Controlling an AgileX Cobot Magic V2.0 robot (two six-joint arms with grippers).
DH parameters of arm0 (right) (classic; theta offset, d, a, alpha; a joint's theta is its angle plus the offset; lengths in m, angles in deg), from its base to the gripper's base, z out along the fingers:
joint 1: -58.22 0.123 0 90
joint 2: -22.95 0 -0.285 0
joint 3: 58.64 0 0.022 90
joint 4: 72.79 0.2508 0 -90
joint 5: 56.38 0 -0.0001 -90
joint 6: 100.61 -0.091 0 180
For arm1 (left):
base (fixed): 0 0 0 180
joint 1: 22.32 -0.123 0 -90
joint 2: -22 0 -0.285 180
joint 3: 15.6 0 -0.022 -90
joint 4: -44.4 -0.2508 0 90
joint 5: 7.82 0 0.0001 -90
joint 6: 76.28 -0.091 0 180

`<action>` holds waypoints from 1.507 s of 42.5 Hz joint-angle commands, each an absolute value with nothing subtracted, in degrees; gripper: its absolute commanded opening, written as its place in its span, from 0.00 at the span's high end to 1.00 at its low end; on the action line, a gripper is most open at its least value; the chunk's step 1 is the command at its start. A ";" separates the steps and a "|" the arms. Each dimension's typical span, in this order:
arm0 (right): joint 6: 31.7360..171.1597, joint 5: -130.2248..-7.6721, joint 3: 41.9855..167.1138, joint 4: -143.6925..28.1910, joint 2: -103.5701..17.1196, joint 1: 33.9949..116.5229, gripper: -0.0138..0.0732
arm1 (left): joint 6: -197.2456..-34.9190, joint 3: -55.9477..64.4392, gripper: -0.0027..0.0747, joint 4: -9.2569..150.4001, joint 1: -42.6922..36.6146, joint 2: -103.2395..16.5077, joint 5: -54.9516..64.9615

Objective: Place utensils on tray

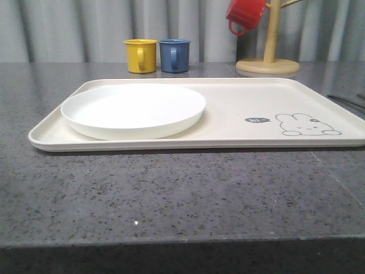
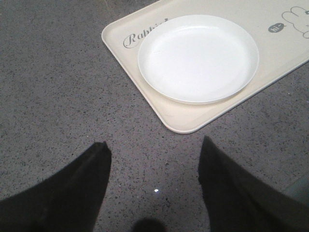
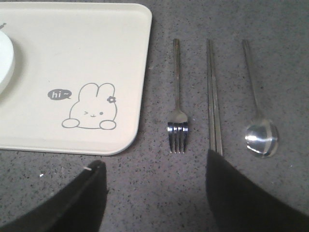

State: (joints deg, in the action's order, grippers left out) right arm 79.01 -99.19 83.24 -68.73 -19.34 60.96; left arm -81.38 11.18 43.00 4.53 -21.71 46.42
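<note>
Utensils: your fork (image 3: pixel 177 108), chopsticks (image 3: pixel 214 99) and spoon (image 3: pixel 258 118) lay side by side on the surface (image 1: pixel 171 188), just beside the tray (image 3: pixel 96 43).
Left fingers (image 2: pixel 82 188): apart, empty.
Right fingers (image 3: pixel 82 198): apart, empty.

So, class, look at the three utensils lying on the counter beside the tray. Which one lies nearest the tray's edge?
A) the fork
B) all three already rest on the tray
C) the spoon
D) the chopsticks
A. In the right wrist view the fork lies on the counter right next to the tray, with the chopsticks beyond it and the spoon farthest away.
</note>
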 commanded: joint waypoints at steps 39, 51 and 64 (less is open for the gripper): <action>81.53 -115.46 117.88 -73.47 -68.96 60.68 0.36 | -80.82 9.86 0.45 43.00 5.11 -21.74 42.63; 81.53 -117.62 122.76 -73.46 -78.71 60.39 0.36 | -80.82 9.86 0.45 43.00 5.11 -21.74 42.63; 81.53 -118.00 123.78 -72.79 -82.59 60.32 0.54 | -80.82 9.86 0.45 43.00 5.11 -21.74 42.63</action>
State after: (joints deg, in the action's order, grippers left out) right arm 80.95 -118.34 122.06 -73.20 -84.16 60.84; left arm -81.38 11.26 43.00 4.53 -21.71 46.42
